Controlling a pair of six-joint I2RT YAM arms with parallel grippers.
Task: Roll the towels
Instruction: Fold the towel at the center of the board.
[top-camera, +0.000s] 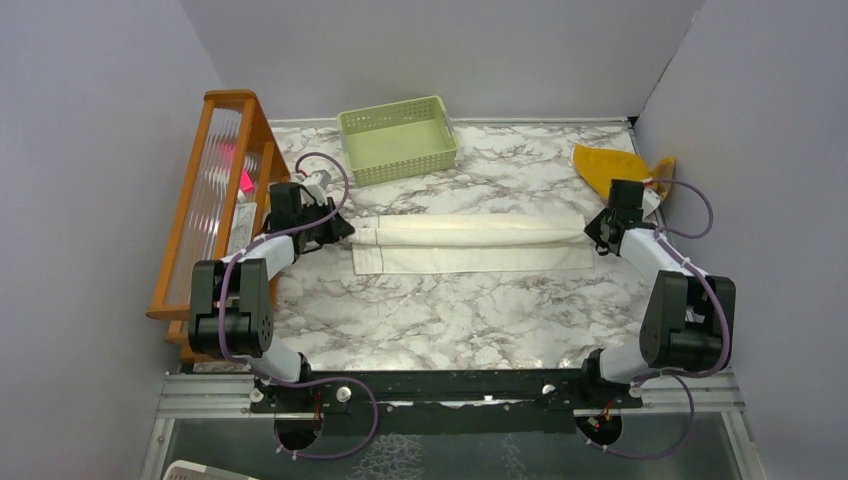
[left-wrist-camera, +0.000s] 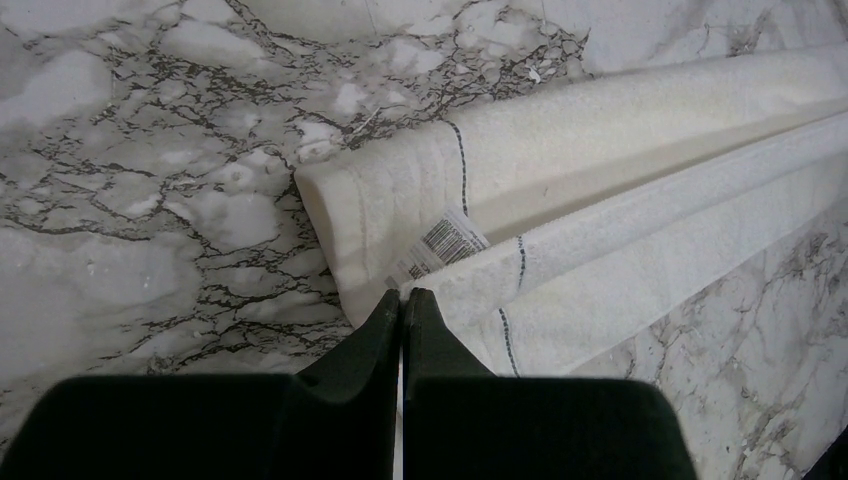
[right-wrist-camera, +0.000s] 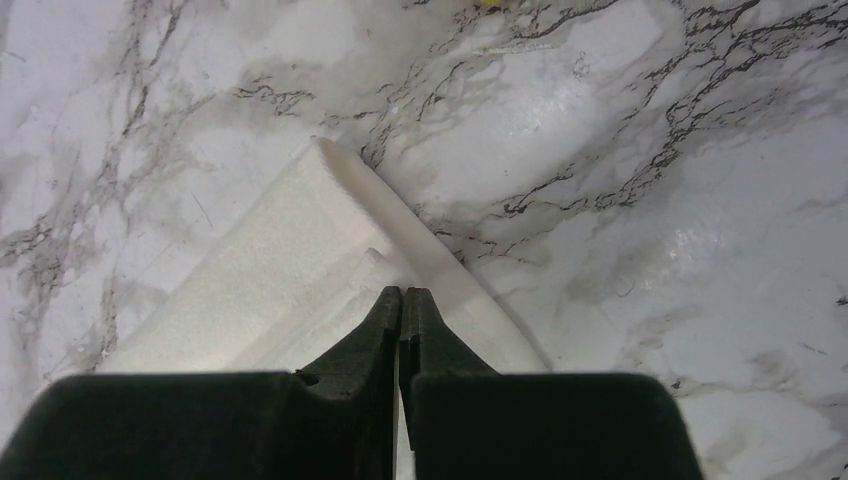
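Left gripper and right gripper each pinch shut on an end of the cream-white towel, centre frame. It looks mid lengthwise fold; next, lay the edge flat, then roll.

top: high, near side, looking down | wrists: close, downward | shared: cream towel ends

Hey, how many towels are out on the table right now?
2. The cream-white towel lies folded lengthwise across the middle; the mustard-yellow towel is bunched in the far right corner, partly hidden behind the right arm. No others show.
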